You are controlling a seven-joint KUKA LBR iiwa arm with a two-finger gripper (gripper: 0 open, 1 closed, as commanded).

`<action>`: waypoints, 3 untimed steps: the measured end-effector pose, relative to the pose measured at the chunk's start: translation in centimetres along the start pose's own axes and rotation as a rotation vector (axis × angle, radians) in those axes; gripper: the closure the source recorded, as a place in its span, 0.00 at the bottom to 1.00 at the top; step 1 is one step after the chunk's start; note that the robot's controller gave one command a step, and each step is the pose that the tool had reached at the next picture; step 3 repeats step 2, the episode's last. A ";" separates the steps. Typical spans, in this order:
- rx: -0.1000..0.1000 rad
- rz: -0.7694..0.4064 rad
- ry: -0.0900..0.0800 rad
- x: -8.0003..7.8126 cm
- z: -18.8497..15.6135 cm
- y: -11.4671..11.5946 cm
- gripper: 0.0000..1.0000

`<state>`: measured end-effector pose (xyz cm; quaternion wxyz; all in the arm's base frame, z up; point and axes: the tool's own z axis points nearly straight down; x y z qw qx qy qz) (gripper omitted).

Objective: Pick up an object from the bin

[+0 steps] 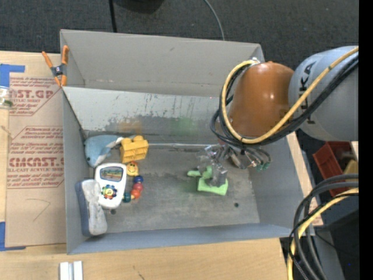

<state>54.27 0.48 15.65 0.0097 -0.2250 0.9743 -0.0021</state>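
Bin [145, 63] of grey metal is seen from above, one in number, with its floor bare across the middle. One arm [333, 98] is reached in from the right, and its wrist is wrapped in one rounded orange-brown cover [259, 101], around which yellow-and-black cables are looped.

Six loose things are counted on the floor, five of them gathered at the left end. The longest is one pale grey-white thing [93, 210], laid along the left wall near the front corner. Just beside it, touching or nearly so, lies one white toy with a blue screen [111, 182]. Behind these is one light blue soft thing [98, 147], and next to that one yellow blocky toy [134, 149]. A short row of small coloured beads [136, 186] is set against the white toy's right side — red, orange and blue are made out, but their count cannot be told with certainty.

The sixth thing, one flat bright green piece [213, 186], lies alone at the right of the floor, well apart from the left group. The one end effector [214, 169] is lowered directly onto or just above it — whether it is wide, narrow or closed on the green piece cannot be told, as its tip is blurred against the piece.
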 end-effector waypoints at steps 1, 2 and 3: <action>-0.004 0.010 0.008 0.6 0.0 -0.2 1.00; -0.005 0.002 0.010 -0.5 -4.6 -0.2 1.00; -0.005 0.002 0.010 -0.5 -4.6 -0.2 1.00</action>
